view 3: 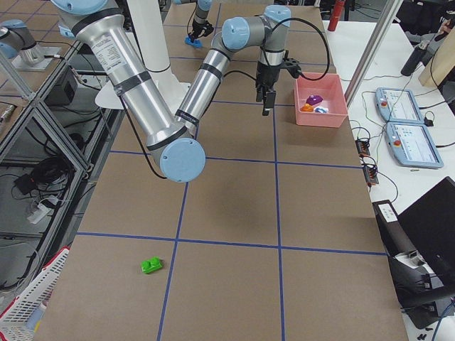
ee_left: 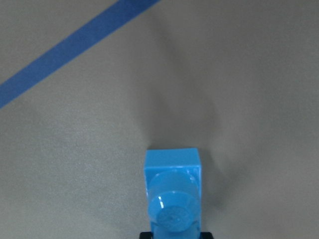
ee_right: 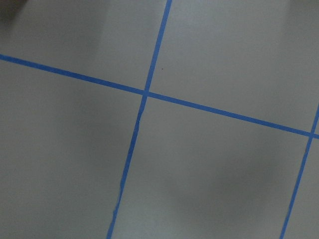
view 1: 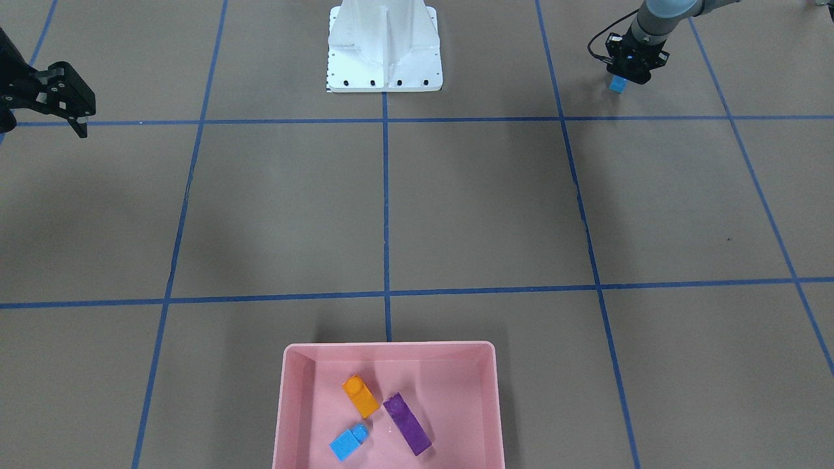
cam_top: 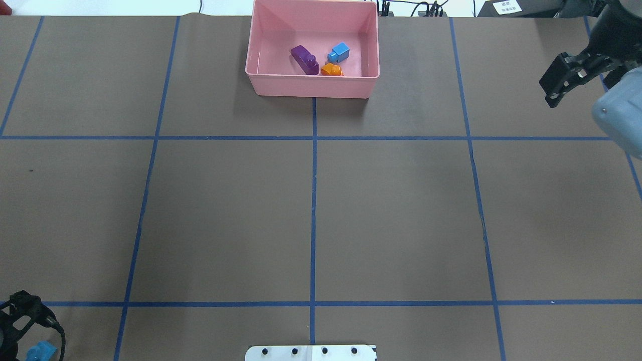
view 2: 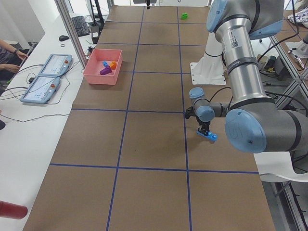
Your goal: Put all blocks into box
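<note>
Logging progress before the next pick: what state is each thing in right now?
pink box: holds three bricks.
orange brick: in box.
purple brick: in box.
boxed blue brick: in box.
other blue brick: outside, between left gripper's fingers.
green brick: loose, outside box.
left gripper: seemingly shut on other blue brick.
right gripper: open, empty.

The right gripper (view 3: 265, 99) is positioned well away from the shallow pink plastic tray (view 3: 323, 122), in which three coloured bricks (view 3: 313, 99) are contained. A green studded plastic brick (view 3: 151, 266) is located well apart. A blue plastic brick (view 3: 195, 41) is seen at the far left gripper (view 3: 198, 33).
</note>
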{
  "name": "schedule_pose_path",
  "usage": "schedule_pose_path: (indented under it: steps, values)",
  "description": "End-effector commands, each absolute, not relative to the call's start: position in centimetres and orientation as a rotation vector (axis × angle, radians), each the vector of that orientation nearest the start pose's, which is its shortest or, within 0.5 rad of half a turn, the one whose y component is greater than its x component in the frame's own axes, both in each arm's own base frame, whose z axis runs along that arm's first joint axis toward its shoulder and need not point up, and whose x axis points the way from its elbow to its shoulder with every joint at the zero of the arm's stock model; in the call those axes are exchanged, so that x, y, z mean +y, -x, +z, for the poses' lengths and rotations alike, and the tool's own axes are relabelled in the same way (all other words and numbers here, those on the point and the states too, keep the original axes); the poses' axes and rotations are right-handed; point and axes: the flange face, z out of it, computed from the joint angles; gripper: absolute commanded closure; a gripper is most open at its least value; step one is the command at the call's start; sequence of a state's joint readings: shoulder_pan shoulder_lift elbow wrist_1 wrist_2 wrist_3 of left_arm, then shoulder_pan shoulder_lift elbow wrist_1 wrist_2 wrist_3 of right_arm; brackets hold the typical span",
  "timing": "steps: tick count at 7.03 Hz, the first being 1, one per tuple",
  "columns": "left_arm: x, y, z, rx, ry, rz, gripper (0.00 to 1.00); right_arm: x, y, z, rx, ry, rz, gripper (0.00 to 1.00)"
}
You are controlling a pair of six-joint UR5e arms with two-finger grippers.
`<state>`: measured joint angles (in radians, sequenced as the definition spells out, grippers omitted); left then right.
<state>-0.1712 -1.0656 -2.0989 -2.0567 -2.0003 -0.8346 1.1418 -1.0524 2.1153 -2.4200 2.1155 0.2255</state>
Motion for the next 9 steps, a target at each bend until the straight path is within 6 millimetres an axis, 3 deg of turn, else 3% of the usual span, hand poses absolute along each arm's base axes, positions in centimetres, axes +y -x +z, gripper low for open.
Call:
schedule_pose_path:
  steps: [1, 2, 4, 5, 6, 7, 8, 9]
  values:
    - [-14.4, -28.4, 51.8, 0.704, 0.14, 0.651, 1.0, -49.2, 10.5, 29.8, -0.56, -0.006, -0.331, 0.0]
    - [-14.5, -27.3, 49.9, 0.729, 0.125, 0.646, 1.0, -48.2, 9.8, 32.2, -0.553, 0.02, -0.342, 0.0]
    - [-17.5, -25.3, 45.7, 0.819, 0.07, 0.552, 1.0, -46.3, 8.9, 37.4, -0.538, 0.1, -0.407, 0.0]
    - [-19.3, -23.1, 43.4, 0.893, 0.078, 0.487, 1.0, -46.1, 9.0, 39.4, -0.54, 0.099, -0.417, 0.0]
    - [-22.3, -21.4, 41.1, 1.006, 0.086, 0.412, 1.0, -46.8, 9.4, 42.4, -0.553, 0.087, -0.419, 0.0]
    - [-25.1, -19.2, 39.6, 1.075, 0.044, 0.345, 1.0, -45.8, 9.0, 46.3, -0.554, 0.092, -0.421, 0.0]
    - [-28.2, -19.4, 37.6, 1.131, -0.025, 0.319, 1.0, -45.2, 8.8, 50.0, -0.551, 0.111, -0.415, 0.0]
    - [-32.9, -20.1, 35.0, 1.195, -0.056, 0.291, 1.0, -44.2, 8.4, 52.5, -0.545, 0.148, -0.412, 0.0]
